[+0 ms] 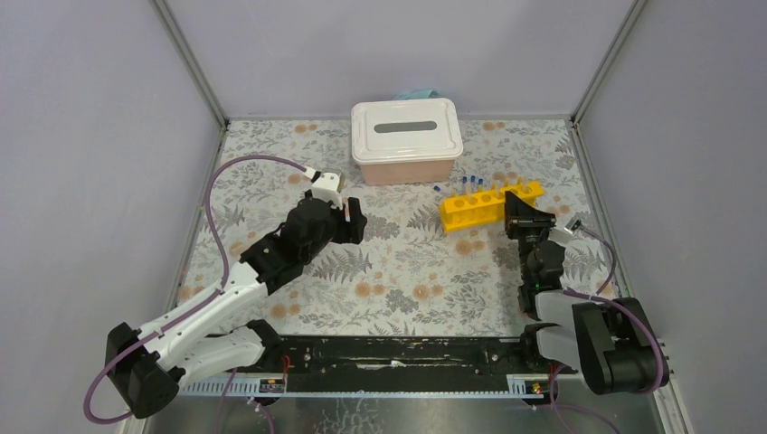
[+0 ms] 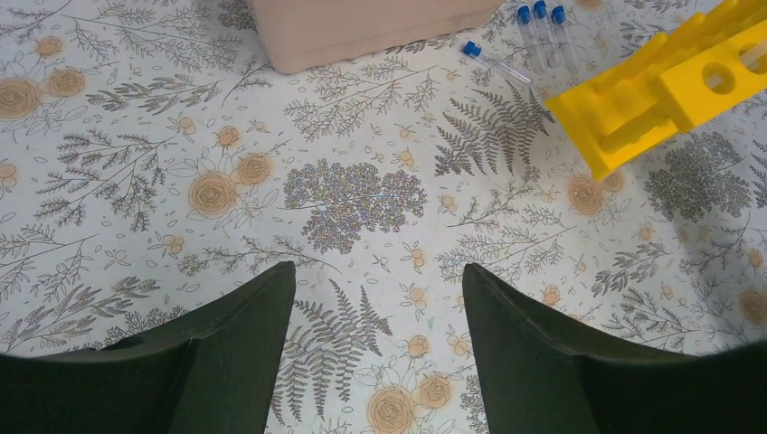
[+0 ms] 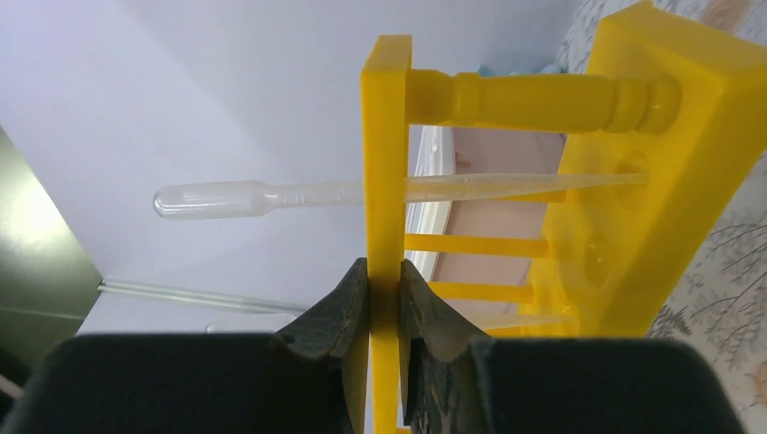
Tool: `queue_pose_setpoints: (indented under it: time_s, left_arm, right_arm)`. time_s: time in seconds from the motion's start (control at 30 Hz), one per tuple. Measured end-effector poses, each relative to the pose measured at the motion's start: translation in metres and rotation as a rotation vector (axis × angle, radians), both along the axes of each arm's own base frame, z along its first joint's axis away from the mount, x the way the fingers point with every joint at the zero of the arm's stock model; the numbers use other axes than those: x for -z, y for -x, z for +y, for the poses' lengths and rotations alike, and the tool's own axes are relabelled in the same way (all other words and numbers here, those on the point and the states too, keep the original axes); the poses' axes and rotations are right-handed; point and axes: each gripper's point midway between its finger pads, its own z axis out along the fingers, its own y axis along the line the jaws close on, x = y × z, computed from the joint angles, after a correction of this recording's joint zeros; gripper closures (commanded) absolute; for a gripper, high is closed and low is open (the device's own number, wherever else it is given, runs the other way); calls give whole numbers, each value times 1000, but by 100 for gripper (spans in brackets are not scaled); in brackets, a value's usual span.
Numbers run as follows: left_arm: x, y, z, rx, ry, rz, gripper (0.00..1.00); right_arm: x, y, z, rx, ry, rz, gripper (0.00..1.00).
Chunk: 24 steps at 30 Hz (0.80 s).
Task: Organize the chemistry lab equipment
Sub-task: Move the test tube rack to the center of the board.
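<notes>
The yellow rack (image 1: 491,203) is held above the counter (image 1: 389,280) right of centre, just in front of the white lidded box (image 1: 406,140). Its long axis runs left to right, the right end angled a little farther away. The right tool (image 3: 384,280) is clamped on the thin upper plate at that right end, so the whole rack stretches away to its left (a long lever for one pinch, I'd guess). A clear dropper (image 3: 298,194) sits through one of the holes. The right arm reaches straight out from its base, wrist rolled sideways to take the plate edge-on. The left tool (image 2: 378,280) hangs open over bare counter, well apart, with the rack off to its right. Small blue-capped tubes (image 1: 470,182) lie loose between rack and box.
</notes>
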Motion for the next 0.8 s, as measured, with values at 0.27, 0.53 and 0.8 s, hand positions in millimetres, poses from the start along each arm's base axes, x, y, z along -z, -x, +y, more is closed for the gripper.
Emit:
queue_pose_setpoints:
  time_s: [0.27, 0.53, 0.8]
  left_arm:
    - [2, -1, 0, 5, -12, 2, 25]
    - [5, -3, -2, 12, -33, 5, 24]
    - [3, -9, -7, 19, -47, -1, 24]
  right_arm:
    - [10, -5, -34, 96, 8, 39, 94]
    - [20, -19, -72, 181, 4, 83, 94]
    - [11, -49, -95, 210, -12, 54, 94]
